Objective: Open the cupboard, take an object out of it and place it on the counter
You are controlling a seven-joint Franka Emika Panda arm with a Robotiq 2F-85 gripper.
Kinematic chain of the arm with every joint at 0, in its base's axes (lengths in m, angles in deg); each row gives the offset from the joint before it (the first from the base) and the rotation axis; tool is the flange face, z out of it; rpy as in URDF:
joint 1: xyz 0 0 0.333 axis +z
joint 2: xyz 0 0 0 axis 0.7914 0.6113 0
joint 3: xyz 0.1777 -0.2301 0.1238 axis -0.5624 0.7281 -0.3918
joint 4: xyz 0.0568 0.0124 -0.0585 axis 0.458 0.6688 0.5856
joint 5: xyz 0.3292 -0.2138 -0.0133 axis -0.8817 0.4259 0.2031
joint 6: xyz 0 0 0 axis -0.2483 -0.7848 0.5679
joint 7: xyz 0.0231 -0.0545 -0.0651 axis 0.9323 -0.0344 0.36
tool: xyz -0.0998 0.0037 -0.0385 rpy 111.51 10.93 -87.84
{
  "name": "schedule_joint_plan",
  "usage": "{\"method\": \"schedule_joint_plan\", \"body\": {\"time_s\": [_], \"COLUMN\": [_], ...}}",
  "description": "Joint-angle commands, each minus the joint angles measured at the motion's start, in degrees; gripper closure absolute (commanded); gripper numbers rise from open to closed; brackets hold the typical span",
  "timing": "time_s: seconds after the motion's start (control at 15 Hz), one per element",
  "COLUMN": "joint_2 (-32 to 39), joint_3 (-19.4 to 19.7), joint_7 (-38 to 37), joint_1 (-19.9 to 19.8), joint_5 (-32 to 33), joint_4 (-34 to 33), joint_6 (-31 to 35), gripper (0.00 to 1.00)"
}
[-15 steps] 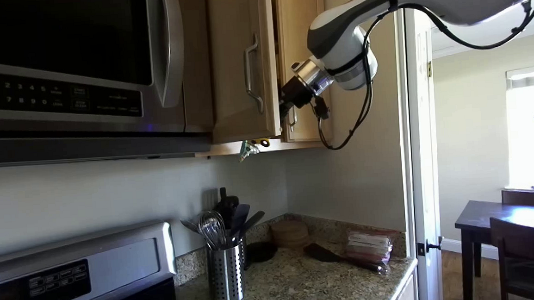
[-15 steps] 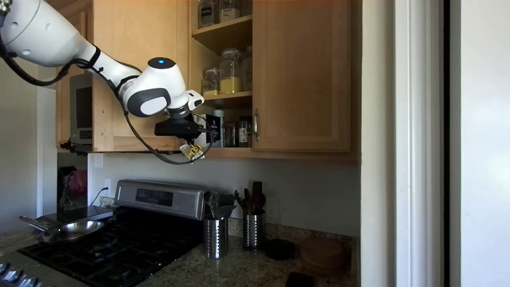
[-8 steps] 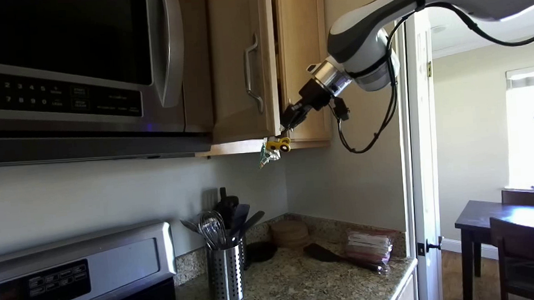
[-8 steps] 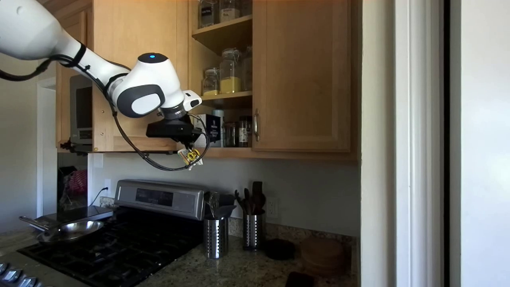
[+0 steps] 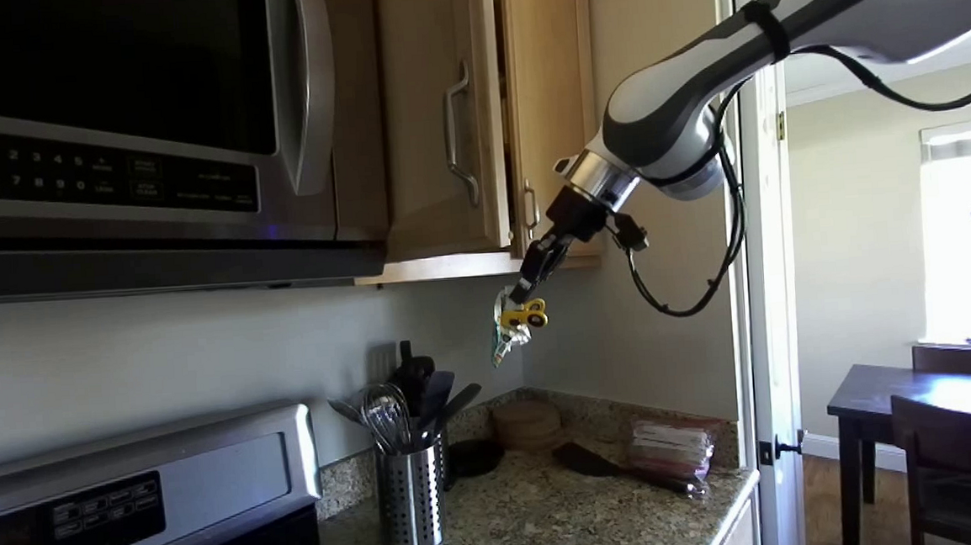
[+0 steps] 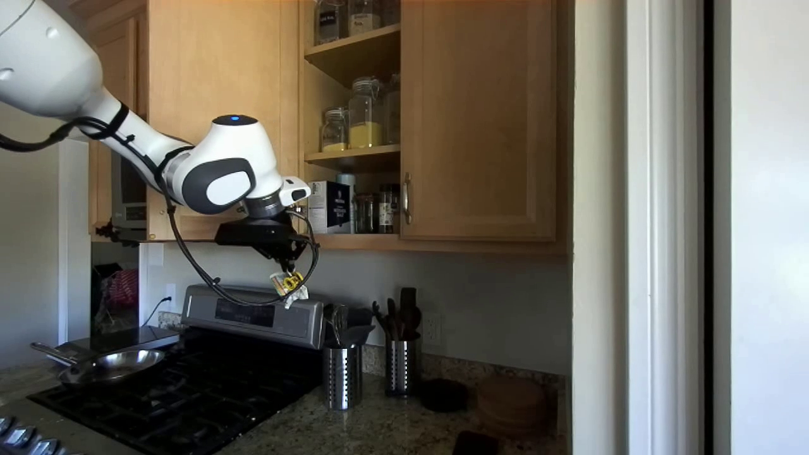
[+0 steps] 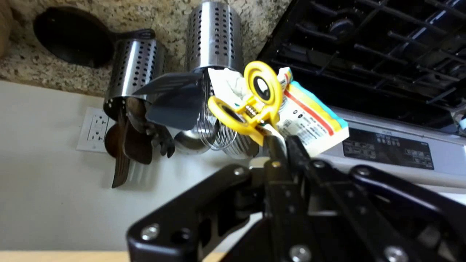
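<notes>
The tan cupboard (image 5: 546, 92) stands with one door (image 5: 439, 140) swung open. Its shelves (image 6: 354, 158) with jars and a box show in an exterior view (image 6: 221, 69). The object is a small white packet (image 7: 309, 116) with coloured stripes and a yellow clip (image 7: 264, 87). My gripper (image 7: 284, 143) is shut on it by a thin part near the clip. In both exterior views the gripper (image 5: 524, 289) (image 6: 288, 266) holds the object (image 5: 526, 315) (image 6: 291, 282) in the air, below the cupboard's bottom edge and above the granite counter (image 5: 542, 513).
Steel utensil holders (image 6: 342, 379) (image 6: 402, 366) with upright utensils stand on the counter near the wall. The stove (image 6: 183, 385) lies beside them and the microwave (image 5: 107, 144) hangs above it. A plastic-wrapped bundle (image 5: 672, 451), a dark spatula (image 5: 585, 458) and round brown boards (image 5: 527, 424) lie at the back.
My gripper has drawn back out of the cupboard and moved down with the packet and clip, which now hang clearly below the cupboard. The cupboard door has not moved.
</notes>
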Motion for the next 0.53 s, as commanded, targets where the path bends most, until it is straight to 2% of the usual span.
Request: {"method": "schedule_joint_plan", "body": {"time_s": [0.0, 0.47], "joint_2": [4.25, 15.29], "joint_3": [1.54, 0.63], "joint_7": [-5.49, -13.83], "joint_1": [2.48, 1.69], "joint_5": [5.67, 14.26], "joint_4": [0.48, -1.06], "joint_6": [1.63, 4.25], "gripper": [0.92, 0.92]}}
